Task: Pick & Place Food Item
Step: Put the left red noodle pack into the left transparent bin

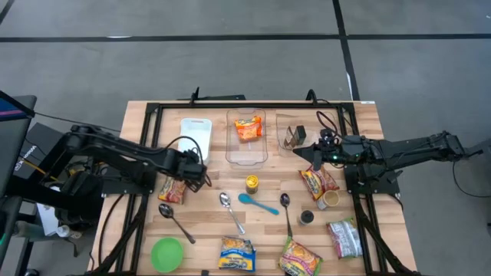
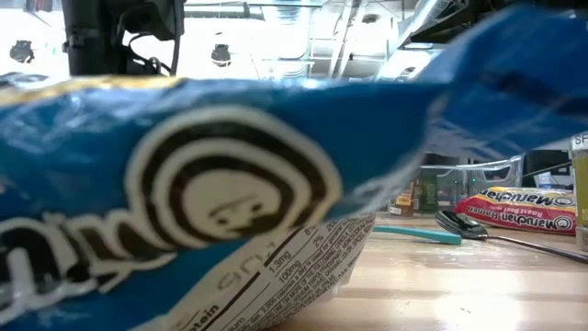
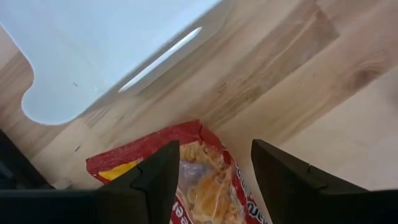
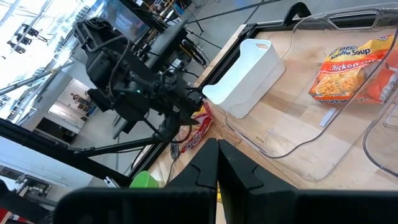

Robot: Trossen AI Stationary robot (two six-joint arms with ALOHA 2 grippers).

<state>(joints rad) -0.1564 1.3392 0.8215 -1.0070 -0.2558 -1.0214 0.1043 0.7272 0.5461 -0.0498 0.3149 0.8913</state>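
Over the left half of the table, I am seeing my left gripper (image 1: 201, 175) hanging just above the upper end of a red noodle packet (image 1: 172, 189) that is lying flat on the wood. Through the left wrist camera its two dark fingers (image 3: 158, 177) are standing spread apart, one on each side of the packet's (image 3: 199, 180) torn-looking top edge, and I cannot tell whether they are touching it. The white bin (image 1: 195, 136) is sitting just beyond, its rounded corner (image 3: 93, 56) in the upper left of that view.

My right gripper (image 1: 314, 153) is hovering near the table's right rear, beside a small clear container (image 1: 290, 138); in the right wrist camera its fingers (image 4: 214, 171) are pressed together and holding nothing. That camera is also looking across at the left arm (image 4: 134, 87) and at a chicken noodle soup packet (image 4: 345, 68).

That soup packet (image 1: 248, 128) is lying inside the clear rectangular tray (image 1: 245, 157) at rear centre. A second red noodle packet (image 1: 318, 182) is lying below the right gripper, touching a paper cup (image 1: 331, 200).

Down the middle I am seeing a yellow jar (image 1: 251, 183), a teal spoon (image 1: 258, 203) and three metal spoons, with a green bowl (image 1: 167, 254) at the front left. A blue packet (image 2: 184, 193) is blocking most of the low camera.
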